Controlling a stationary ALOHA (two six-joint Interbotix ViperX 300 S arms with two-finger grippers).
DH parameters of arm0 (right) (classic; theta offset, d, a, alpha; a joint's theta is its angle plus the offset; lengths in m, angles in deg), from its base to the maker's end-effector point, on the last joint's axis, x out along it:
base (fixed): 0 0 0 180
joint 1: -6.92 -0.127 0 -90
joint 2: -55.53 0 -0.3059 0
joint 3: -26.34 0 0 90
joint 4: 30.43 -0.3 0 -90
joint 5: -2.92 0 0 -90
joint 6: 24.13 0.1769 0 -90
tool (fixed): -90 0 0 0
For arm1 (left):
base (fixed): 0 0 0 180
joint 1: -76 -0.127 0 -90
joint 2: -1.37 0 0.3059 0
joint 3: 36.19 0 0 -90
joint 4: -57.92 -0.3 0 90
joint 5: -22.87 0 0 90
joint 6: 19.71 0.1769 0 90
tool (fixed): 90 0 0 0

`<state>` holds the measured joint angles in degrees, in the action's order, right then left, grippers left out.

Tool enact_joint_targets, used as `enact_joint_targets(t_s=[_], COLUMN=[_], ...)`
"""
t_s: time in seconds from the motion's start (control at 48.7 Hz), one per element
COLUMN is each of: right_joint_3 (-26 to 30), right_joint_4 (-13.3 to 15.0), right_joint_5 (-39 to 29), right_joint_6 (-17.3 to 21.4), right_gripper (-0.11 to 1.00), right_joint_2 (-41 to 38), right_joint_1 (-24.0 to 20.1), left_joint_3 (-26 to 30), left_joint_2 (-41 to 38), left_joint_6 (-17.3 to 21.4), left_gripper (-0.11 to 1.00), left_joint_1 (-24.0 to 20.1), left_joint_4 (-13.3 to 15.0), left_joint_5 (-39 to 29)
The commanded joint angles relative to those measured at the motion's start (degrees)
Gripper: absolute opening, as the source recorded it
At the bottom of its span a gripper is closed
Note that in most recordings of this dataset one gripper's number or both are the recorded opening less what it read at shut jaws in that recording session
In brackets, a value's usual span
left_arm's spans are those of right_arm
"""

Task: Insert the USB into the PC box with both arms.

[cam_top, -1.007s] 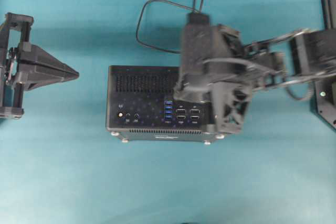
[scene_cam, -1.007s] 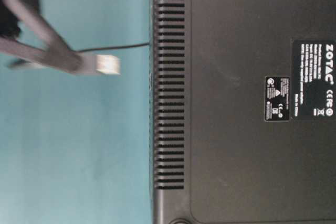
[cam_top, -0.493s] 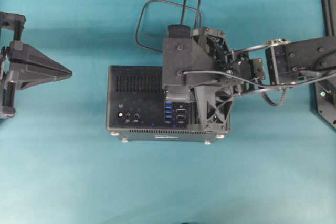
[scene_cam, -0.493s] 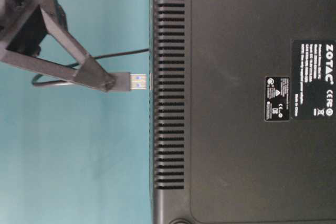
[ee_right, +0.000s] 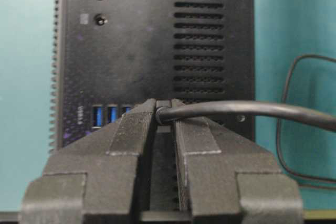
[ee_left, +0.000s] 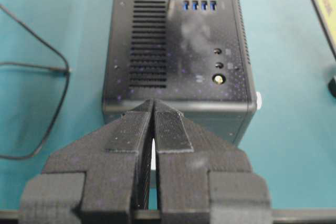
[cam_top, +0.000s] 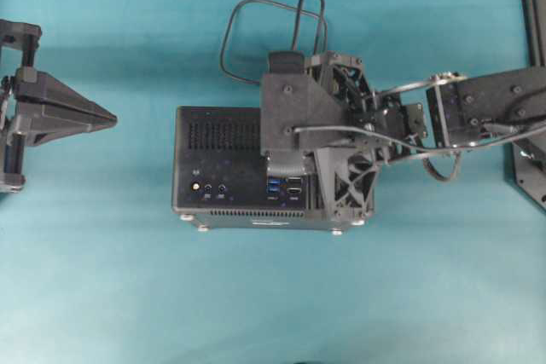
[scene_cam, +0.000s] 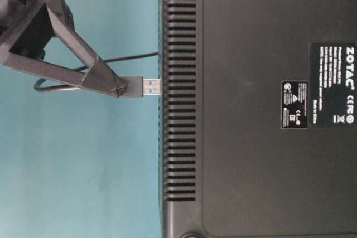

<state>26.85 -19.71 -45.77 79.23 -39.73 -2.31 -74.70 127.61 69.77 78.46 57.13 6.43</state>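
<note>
Your right gripper (scene_cam: 114,88) is clamped on the black plug of the USB (scene_cam: 144,87), with the metal tip sticking out toward the PC box (scene_cam: 256,104). In the table-level view that tip sits right at the face of the box, touching it or nearly so; whether it has started into a socket cannot be told. From the right wrist view the cable runs off to the right out of the pinch, and the blue ports (ee_right: 105,116) show just left of your fingers (ee_right: 131,129), so judge the sideways line-up before you push. Keep the plug square to the face and press straight, gently, so it seats rather than skids.

Your left gripper (cam_top: 107,117) has its jaws together, holds nothing and sits apart from the box's left end. Bring it against that end to brace, since the box may slide under the push.
</note>
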Motion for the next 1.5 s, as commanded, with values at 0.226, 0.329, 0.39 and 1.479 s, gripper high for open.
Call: enact_joint_targets(t_s=[0.226, 0.329, 0.39, 1.479], right_joint_3=[1.05, 0.97, 1.05, 0.97], right_joint_4=[-0.26, -0.18, -0.26, -0.44], right_joint_5=[-0.44, -0.62, -1.05, -2.11], right_joint_6=[0.88, 0.88, 0.88, 1.23], right_gripper=[0.09, 0.09, 0.09, 0.09], right_joint_2=[-0.35, -0.35, -0.35, -0.97], right_joint_1=[-0.88, -0.97, -1.05, -2.11], left_joint_3=[0.7, 0.7, 0.7, 0.53], left_joint_2=[0.18, 0.44, 0.62, 0.97], left_joint_6=[0.0, 0.0, 0.0, 0.09], left_gripper=[0.0, 0.0, 0.0, 0.0], left_joint_1=[0.26, 0.26, 0.18, 0.26], left_joint_4=[-0.18, -0.18, -0.18, -0.18], left_joint_5=[0.53, 0.53, 0.53, 0.53])
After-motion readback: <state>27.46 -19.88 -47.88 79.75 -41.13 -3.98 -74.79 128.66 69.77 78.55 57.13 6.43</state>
